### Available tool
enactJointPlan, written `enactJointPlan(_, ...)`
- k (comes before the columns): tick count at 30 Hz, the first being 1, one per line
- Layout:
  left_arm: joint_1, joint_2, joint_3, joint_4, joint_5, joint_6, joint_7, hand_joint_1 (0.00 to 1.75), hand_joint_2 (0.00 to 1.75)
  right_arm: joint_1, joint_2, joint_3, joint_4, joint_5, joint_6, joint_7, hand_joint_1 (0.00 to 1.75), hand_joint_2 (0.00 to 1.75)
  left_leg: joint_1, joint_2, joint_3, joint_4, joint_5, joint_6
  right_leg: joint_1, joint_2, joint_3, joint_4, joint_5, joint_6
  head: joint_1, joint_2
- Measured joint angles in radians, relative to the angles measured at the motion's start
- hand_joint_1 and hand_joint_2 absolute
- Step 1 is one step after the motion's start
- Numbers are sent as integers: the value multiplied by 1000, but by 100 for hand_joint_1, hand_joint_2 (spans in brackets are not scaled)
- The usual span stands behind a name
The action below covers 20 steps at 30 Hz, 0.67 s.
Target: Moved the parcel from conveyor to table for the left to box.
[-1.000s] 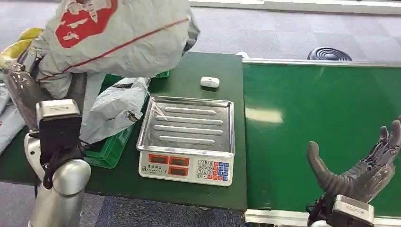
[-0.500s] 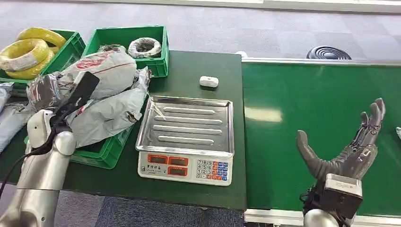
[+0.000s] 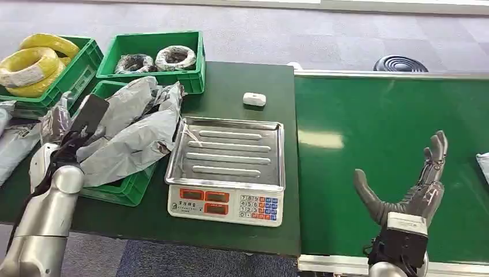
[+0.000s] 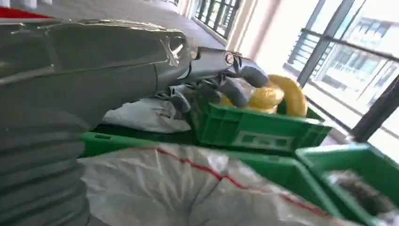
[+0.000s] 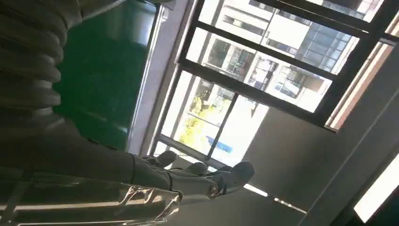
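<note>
Several crumpled grey plastic parcels (image 3: 130,135) already fill your green crate (image 3: 128,190); left hand (image 3: 57,124) and right hand (image 3: 412,190) hang spread, empty; another parcel (image 3: 483,166) waits on the green conveyor belt (image 3: 369,115).

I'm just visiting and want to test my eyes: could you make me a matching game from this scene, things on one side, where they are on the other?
Things:
1. yellow cable coils
2. grey parcels
3. small white box
4. right hand

Places:
A. above the green belt
B. on the table behind the scale
C. far-left green crate
D. crate beside the scale

Pairs: 1-C, 2-D, 3-B, 4-A
</note>
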Motion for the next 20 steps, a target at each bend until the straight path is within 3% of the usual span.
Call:
enactJointPlan(4, 16, -5, 11, -84, 52, 25, -36, 0, 175, 22, 4, 0, 4, 4, 3, 0, 0, 175, 0, -1, 0, 0, 0, 0, 0, 0, 0, 0, 0, 0, 0, 0)
enactJointPlan(14, 170, -19, 42, -414, 382, 158, -346, 0, 175, 99, 0, 13, 29, -39, 51, 1, 0, 175, 0, 0, -1, 0, -1, 0, 0, 0, 0, 0, -1, 0, 0, 0)
enactJointPlan(20, 515, -55, 26, -631, 708, 103, -633, 0, 175, 188, -12, 21, 44, -143, 51, -11, 0, 175, -1, 2, 0, -1, -5, 0, -1, 1, -1, -1, -3, 1, 0, 0)
